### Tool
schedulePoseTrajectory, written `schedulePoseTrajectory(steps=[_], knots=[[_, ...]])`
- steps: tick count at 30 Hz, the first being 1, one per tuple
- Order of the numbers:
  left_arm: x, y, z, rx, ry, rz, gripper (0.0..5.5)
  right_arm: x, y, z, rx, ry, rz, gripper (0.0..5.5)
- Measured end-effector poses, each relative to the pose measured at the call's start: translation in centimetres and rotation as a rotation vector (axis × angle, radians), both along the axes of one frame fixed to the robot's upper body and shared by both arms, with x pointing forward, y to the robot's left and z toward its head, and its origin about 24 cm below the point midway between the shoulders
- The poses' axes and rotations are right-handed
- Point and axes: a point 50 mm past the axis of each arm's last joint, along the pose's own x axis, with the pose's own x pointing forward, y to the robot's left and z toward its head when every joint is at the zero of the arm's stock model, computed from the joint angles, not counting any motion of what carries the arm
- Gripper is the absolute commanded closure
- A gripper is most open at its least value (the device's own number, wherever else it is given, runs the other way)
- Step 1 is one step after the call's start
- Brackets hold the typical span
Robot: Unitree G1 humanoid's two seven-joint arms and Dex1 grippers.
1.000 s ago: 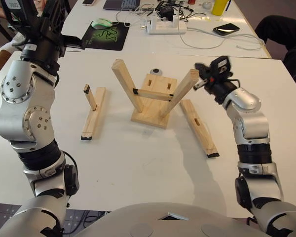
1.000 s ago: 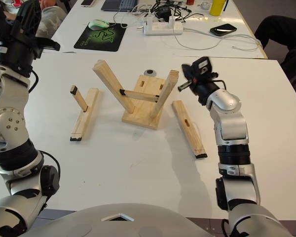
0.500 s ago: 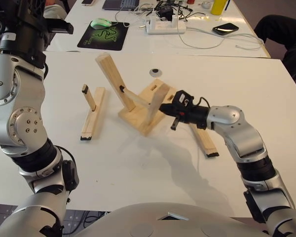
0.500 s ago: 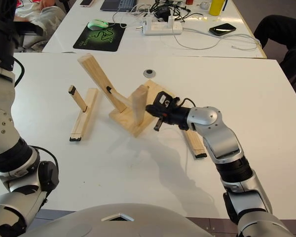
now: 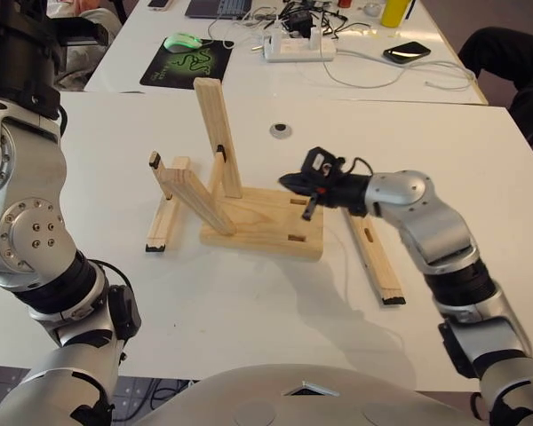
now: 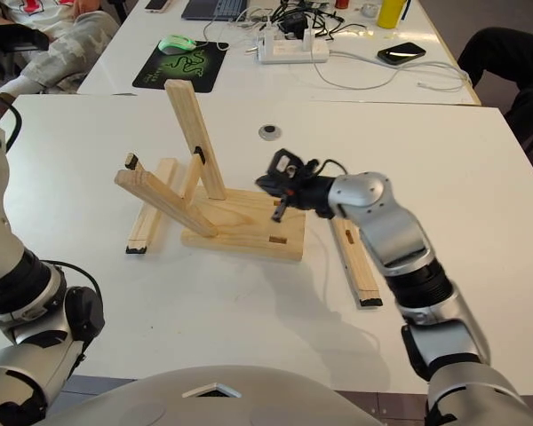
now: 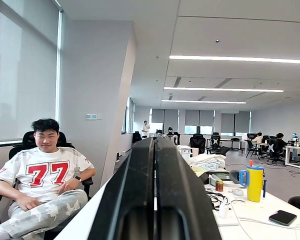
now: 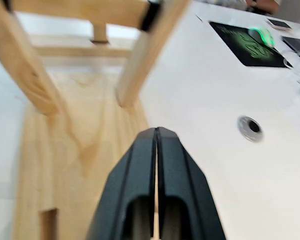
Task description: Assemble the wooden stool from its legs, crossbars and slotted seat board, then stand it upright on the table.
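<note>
Bright, even light from ceiling strips point(image 7: 225, 59); window point(image 7: 25, 75) slightly blown out. Soft, short shadows on the white table point(image 5: 249, 302).

white table point(image 5: 249, 302) in front, round cable grommet point(image 5: 282, 130) set in its top. second white table point(image 5: 249, 82) just behind it, carrying a black mouse pad point(image 5: 188, 64) with a green mouse point(image 5: 184, 41), white power strip point(image 5: 299, 49), loose cables, dark phone point(image 5: 407, 51), yellow mug with a blue handle and laptop point(image 5: 218, 7). open-plan office: long ceiling light strips point(image 7: 230, 59), tall shaded window point(image 7: 22, 75), white pillar point(image 7: 97, 110), distant desks and chairs.
</note>
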Motion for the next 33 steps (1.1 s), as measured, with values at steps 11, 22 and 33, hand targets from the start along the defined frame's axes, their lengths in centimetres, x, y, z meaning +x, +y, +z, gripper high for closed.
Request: schedulePoseTrajectory(steps=[11, 22, 33], knots=[[0.1, -0.2, -0.1, 0.003, 0.008, -0.011, 5.46, 3.1, 0.3, -4.3, -0.295, -0.087, 0.005, 5.5], [0.2, -0.3, -0.1, 0.006, 0.008, -0.014, 5.46, 1.3, -0.3, -4.8, -0.454, 0.084, 0.213, 5.5], [0.2, -0.3, 0.2, 0.006, -0.011, -0.014, 5.46, 0.4, 0.9, -2.1, -0.234, 0.156, 0.227, 5.5]])
